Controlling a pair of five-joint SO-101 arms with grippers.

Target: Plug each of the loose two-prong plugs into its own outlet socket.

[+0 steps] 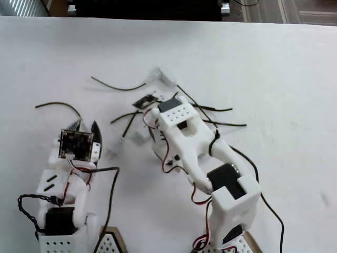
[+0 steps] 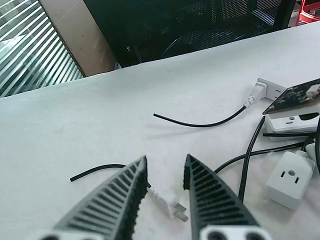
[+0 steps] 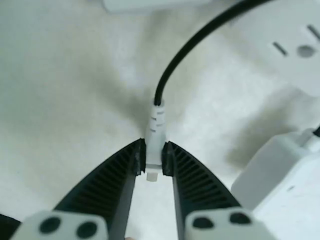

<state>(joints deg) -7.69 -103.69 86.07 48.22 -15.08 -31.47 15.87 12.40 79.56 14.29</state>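
Note:
My left gripper (image 2: 165,167) is open and hovers over a loose white two-prong plug (image 2: 176,209) that lies on the table between its fingers, with its black cord (image 2: 95,170) trailing off to one side. In the high view this gripper (image 1: 87,126) sits at the left of the table. My right gripper (image 3: 153,151) is shut on another white plug (image 3: 154,131), whose black cord (image 3: 200,37) runs away from it. A white outlet socket (image 3: 295,45) lies just beyond that plug. Farther from the left gripper, another plug (image 2: 255,92) sits in an outlet socket (image 2: 272,87).
More white outlet blocks (image 2: 290,179) (image 2: 290,122) and several black cords (image 1: 210,113) are tangled around the right arm (image 1: 184,132) at the table's middle. Another white block (image 3: 280,175) lies close beside the right gripper. Black chairs (image 2: 200,25) stand past the table's far edge.

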